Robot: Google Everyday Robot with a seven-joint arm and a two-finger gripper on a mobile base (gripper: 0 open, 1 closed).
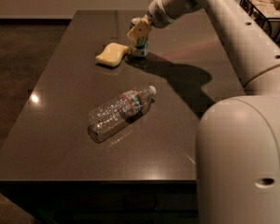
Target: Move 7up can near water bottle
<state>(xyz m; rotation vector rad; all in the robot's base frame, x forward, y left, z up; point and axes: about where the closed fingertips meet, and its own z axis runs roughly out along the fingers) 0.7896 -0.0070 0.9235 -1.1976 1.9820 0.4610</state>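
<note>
The 7up can stands upright at the far middle of the dark table, right next to a yellow sponge. My gripper is at the can, its fingers around the can's top part, hiding most of it. The water bottle lies on its side in the middle of the table, cap pointing toward the far right, well in front of the can.
My white arm reaches in from the right over the table, and my body fills the lower right. A wire basket with items stands at the far right.
</note>
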